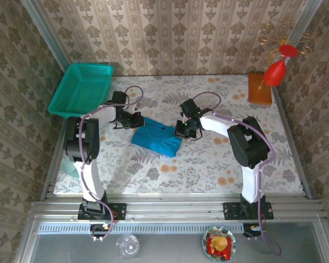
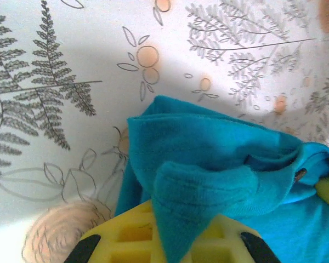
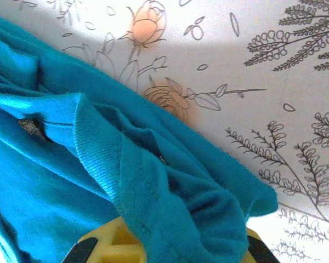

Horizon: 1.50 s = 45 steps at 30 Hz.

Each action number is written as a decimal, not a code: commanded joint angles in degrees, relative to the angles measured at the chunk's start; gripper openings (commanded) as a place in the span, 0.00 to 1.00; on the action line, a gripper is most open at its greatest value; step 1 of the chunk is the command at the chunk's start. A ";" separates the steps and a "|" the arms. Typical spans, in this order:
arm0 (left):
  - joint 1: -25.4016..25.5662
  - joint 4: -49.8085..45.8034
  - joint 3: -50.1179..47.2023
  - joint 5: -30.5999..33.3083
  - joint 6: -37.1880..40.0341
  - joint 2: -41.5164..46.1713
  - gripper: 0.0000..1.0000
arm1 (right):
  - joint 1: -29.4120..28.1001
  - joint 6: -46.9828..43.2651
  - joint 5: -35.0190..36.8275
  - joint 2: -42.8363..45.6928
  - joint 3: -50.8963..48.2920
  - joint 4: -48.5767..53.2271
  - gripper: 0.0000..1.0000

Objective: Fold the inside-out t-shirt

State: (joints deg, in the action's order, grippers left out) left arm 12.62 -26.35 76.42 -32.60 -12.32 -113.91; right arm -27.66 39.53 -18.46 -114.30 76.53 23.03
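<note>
Top view: t-shirt [image 1: 156, 138] lies mid-counter [image 1: 208, 164], slightly left of centre, as a compact blue slanted oblong, far smaller than a spread shirt. No sleeves or neckline can be made out. Left pincer [image 1: 136, 121] sits at its upper-left edge and right pincer [image 1: 182, 129] at its upper-right corner, both down at the cloth. A teal basket [image 1: 82, 87] stands at upper left, well apart. Left wrist view: shirt [image 2: 208, 181] fills the lower right. A stitched hem flap drapes over the yellow pads [image 2: 126, 238] at bottom centre, so the pincer reads as clamped on cloth. The layers are bunched with soft ridges and are not flat. Right wrist view: shirt [image 3: 71, 181] runs from upper left to lower centre, with a ribbed band and a stitched seam on top. Cloth is gathered over the yellow pads [image 3: 107, 238], so this pincer is likewise clamped on the shirt. A small grey fleck near the left could be a tag; cannot tell. Judgement: folding is well along, the shirt already doubled into a small bundle. What is left appears to be a last fold or laying the held edge down, smoothing and letting go.
</note>
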 commanded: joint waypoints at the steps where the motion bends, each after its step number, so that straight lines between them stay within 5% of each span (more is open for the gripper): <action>1: -1.02 -2.18 2.73 1.27 2.66 -0.90 0.08 | 0.59 1.34 0.35 -0.39 -1.08 1.76 0.00; 10: -0.14 -0.95 -7.89 0.94 -3.44 6.57 0.10 | 2.49 -3.12 0.48 1.57 -0.57 6.76 0.02; 15: 0.84 -4.61 -9.05 5.13 -3.60 11.17 0.27 | 2.70 -5.85 0.35 5.27 2.26 13.11 0.34; 22: -0.41 -13.48 -2.37 12.31 -2.81 16.50 0.42 | 2.38 -4.55 3.10 14.19 1.84 20.69 0.48; 30: 4.42 -12.49 -1.87 4.04 -4.94 14.88 0.24 | -2.31 -0.33 -6.36 17.50 -3.39 16.33 0.41; 35: 5.64 -7.50 -2.40 4.27 -6.20 9.98 0.19 | -4.14 3.15 -15.04 13.53 -6.56 8.01 0.36; 45: 2.76 -7.57 3.67 8.58 -6.71 -4.17 0.13 | -2.95 3.19 -9.06 4.22 -7.49 9.56 0.39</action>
State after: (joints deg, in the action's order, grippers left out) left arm 15.68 -34.11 78.37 -27.57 -18.22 -115.81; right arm -31.14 42.19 -30.11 -109.40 69.73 30.96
